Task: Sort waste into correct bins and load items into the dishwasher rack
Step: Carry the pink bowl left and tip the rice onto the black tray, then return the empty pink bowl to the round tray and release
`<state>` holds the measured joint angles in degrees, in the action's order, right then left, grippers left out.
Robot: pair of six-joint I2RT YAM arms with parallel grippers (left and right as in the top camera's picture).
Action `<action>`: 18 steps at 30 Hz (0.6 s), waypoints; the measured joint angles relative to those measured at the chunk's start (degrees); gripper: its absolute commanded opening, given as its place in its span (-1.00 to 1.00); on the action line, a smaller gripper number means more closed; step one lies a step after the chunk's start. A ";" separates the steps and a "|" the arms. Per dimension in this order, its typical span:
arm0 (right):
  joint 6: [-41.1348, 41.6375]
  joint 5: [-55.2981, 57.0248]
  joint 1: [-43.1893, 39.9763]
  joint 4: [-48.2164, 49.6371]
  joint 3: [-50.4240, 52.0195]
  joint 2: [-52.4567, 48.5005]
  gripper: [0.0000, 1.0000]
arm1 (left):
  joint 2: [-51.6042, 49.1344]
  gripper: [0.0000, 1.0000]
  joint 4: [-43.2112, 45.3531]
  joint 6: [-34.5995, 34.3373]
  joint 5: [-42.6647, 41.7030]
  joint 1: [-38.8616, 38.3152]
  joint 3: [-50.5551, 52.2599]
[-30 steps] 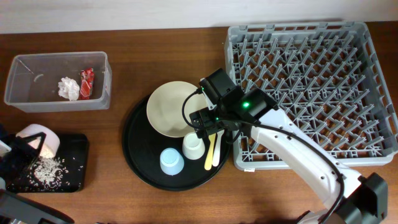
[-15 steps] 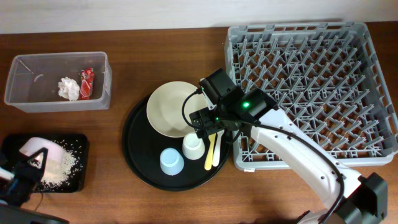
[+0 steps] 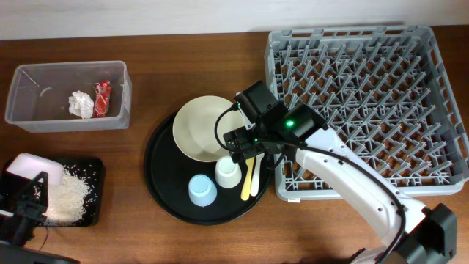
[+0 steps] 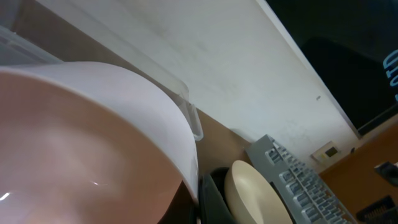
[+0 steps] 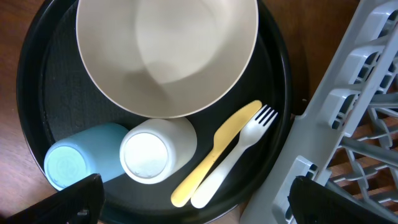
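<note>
My left gripper (image 3: 31, 192) is shut on the small pink bowl (image 3: 26, 167), held tilted over the left end of the shallow black tray (image 3: 94, 211). The bowl fills the lower left of the left wrist view (image 4: 93, 143). A heap of rice grains (image 3: 67, 192) lies in that tray. The clear tub (image 3: 126, 88) holds the white tissue (image 3: 79, 103) and the red wrapper (image 3: 102, 97). My right gripper (image 3: 247, 150) is open and empty above the white cup (image 5: 152, 152), the pale yellow utensil (image 5: 214, 155) and the cream fork (image 5: 233, 162). The grey rack (image 3: 366, 103) is at the right.
A large round black tray (image 3: 161, 169) holds the cream plate (image 3: 201, 128), the light blue cup (image 3: 202, 191), the white cup and the cutlery. The rack's left edge (image 5: 348, 93) touches this tray. Bare wood lies between the tub and the round tray.
The left gripper has turned and lifted the pink bowl a little over the black tray. The rice has fallen out into a bigger heap in the tray. The right arm has not moved.
</note>
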<state>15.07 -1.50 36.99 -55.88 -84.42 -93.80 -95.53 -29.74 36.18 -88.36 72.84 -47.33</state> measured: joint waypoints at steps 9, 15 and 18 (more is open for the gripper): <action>0.02 0.00 0.00 0.00 0.00 0.00 0.96 | -0.50 -0.94 5.18 -5.88 2.99 -3.37 0.11; 0.00 0.00 0.00 0.00 0.00 0.00 0.96 | -0.50 -0.90 7.15 -9.25 5.33 -6.32 0.11; 0.02 0.00 0.00 0.02 0.00 0.00 0.96 | -0.50 -0.98 11.89 -14.99 7.98 -7.10 0.33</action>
<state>15.09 -1.50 36.99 -55.86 -84.42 -93.80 -96.03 -17.85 21.19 -80.38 65.73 -47.00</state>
